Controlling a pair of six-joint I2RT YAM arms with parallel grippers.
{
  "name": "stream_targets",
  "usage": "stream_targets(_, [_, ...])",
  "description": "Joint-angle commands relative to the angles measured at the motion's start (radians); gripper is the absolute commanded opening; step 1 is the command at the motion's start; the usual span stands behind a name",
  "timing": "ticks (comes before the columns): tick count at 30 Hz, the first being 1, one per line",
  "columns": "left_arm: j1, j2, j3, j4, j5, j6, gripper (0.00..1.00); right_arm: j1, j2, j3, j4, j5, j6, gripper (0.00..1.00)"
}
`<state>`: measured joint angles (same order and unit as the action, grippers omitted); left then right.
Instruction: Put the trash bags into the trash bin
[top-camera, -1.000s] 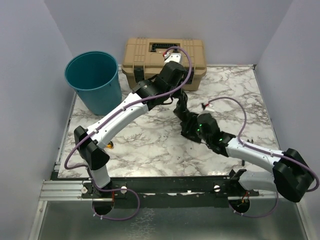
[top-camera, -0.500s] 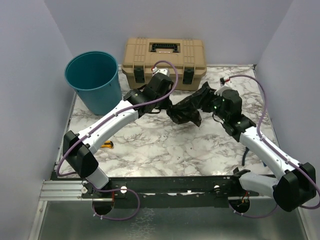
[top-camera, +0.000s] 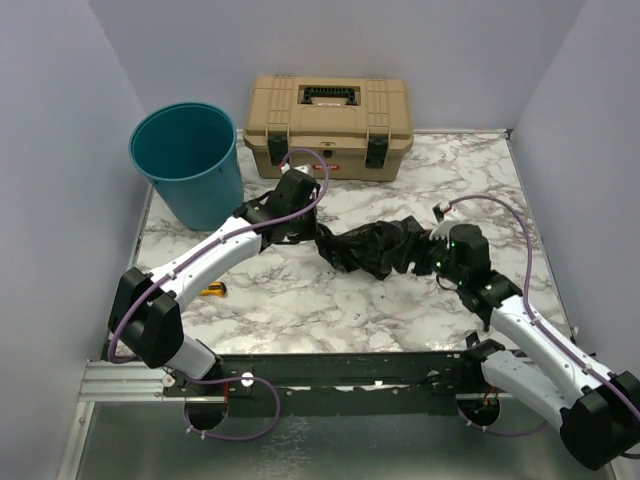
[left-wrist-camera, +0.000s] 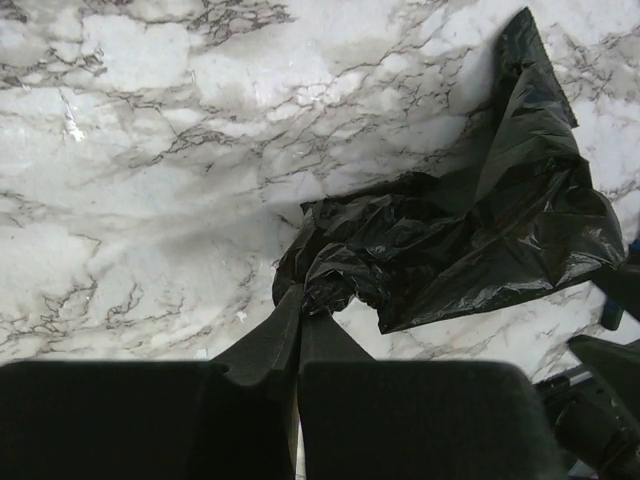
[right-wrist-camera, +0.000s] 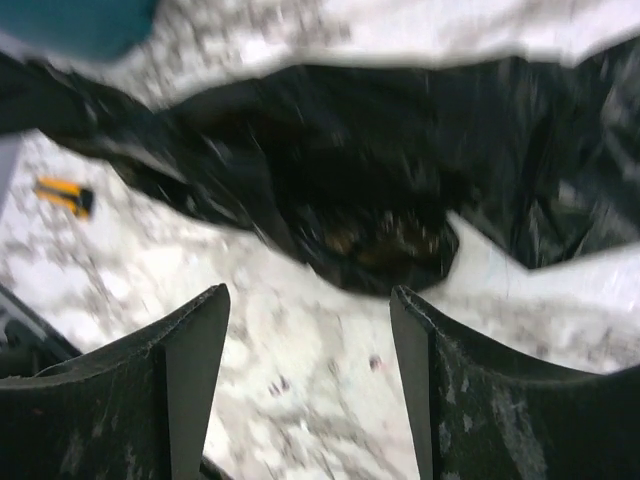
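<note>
Left gripper (left-wrist-camera: 300, 310) clamps the crinkly black plastic trash bag (top-camera: 375, 248) at its 9 o'clock end; right gripper (right-wrist-camera: 310, 293), jaws apart, faces the 3 o'clock end.

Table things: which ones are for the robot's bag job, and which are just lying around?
For the job:
black trash bag
teal bin

Just lying about:
tan toolbox
small yellow object
</note>
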<state>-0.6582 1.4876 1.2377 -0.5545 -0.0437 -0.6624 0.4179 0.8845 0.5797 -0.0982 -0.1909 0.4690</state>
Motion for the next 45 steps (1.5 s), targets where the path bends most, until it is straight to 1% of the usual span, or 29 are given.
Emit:
stream_targets(1, [0.004, -0.042, -0.058, 0.056, 0.0, -0.029, 0.0, 0.016, -0.06, -0.132, 0.067, -0.135, -0.063, 0.66])
stream_targets(2, [0.007, -0.041, -0.068, 0.061, -0.016, -0.03, 0.0, 0.025, -0.059, -0.142, 0.078, -0.153, -0.084, 0.6])
stream_targets(4, [0.028, -0.028, -0.082, 0.076, -0.022, -0.034, 0.0, 0.066, -0.031, -0.145, 0.089, -0.174, -0.106, 0.56])
stream_targets(5, [0.043, -0.019, -0.087, 0.091, -0.011, -0.037, 0.0, 0.114, -0.006, -0.14, 0.12, -0.178, -0.119, 0.55])
stream_targets(8, [0.065, 0.017, -0.072, 0.109, 0.021, -0.029, 0.0, 0.23, 0.12, -0.061, 0.105, -0.113, -0.165, 0.52])
stream_targets(11, [0.075, 0.052, -0.054, 0.11, 0.041, -0.011, 0.0, 0.265, 0.261, 0.007, 0.087, 0.0, -0.172, 0.46])
stream_targets(12, [0.079, 0.06, -0.052, 0.11, 0.042, -0.008, 0.0, 0.266, 0.294, 0.006, 0.141, 0.045, -0.185, 0.48])
stream_targets(14, [0.082, 0.071, -0.051, 0.113, 0.043, 0.004, 0.0, 0.266, 0.344, 0.011, 0.205, 0.101, -0.232, 0.56])
stream_targets(15, [0.084, 0.076, -0.049, 0.113, 0.042, 0.012, 0.0, 0.265, 0.364, 0.028, 0.224, 0.113, -0.255, 0.57])
stream_targets(18, [0.089, 0.094, -0.039, 0.112, 0.068, 0.041, 0.0, 0.266, 0.437, 0.088, 0.24, 0.118, -0.344, 0.59])
stream_targets(21, [0.093, 0.107, -0.026, 0.112, 0.061, 0.056, 0.0, 0.266, 0.537, 0.168, 0.189, 0.117, -0.402, 0.59])
stream_targets(23, [0.096, 0.113, -0.017, 0.111, 0.058, 0.067, 0.0, 0.266, 0.577, 0.182, 0.176, 0.133, -0.424, 0.59])
stream_targets(27, [0.107, 0.126, -0.011, 0.11, 0.056, 0.093, 0.0, 0.266, 0.603, 0.178, 0.164, 0.16, -0.46, 0.6])
stream_targets(29, [0.113, 0.131, -0.011, 0.11, 0.062, 0.104, 0.0, 0.266, 0.601, 0.163, 0.175, 0.141, -0.482, 0.62])
stream_targets(33, [0.126, 0.143, -0.007, 0.107, 0.065, 0.129, 0.0, 0.265, 0.65, 0.156, 0.171, 0.113, -0.522, 0.67])
stream_targets(37, [0.143, 0.159, -0.006, 0.105, 0.086, 0.151, 0.0, 0.267, 0.676, 0.166, 0.174, 0.128, -0.526, 0.71])
stream_targets(39, [0.147, 0.162, -0.002, 0.105, 0.109, 0.163, 0.0, 0.269, 0.686, 0.177, 0.178, 0.164, -0.533, 0.73])
stream_targets(43, [0.15, 0.165, 0.005, 0.104, 0.132, 0.185, 0.0, 0.289, 0.737, 0.226, 0.152, 0.272, -0.56, 0.72])
stream_targets(44, [0.15, 0.167, 0.007, 0.101, 0.137, 0.189, 0.0, 0.303, 0.747, 0.234, 0.15, 0.31, -0.574, 0.7])
stream_targets(45, [0.152, 0.17, 0.01, 0.099, 0.141, 0.19, 0.0, 0.314, 0.755, 0.238, 0.157, 0.357, -0.577, 0.65])
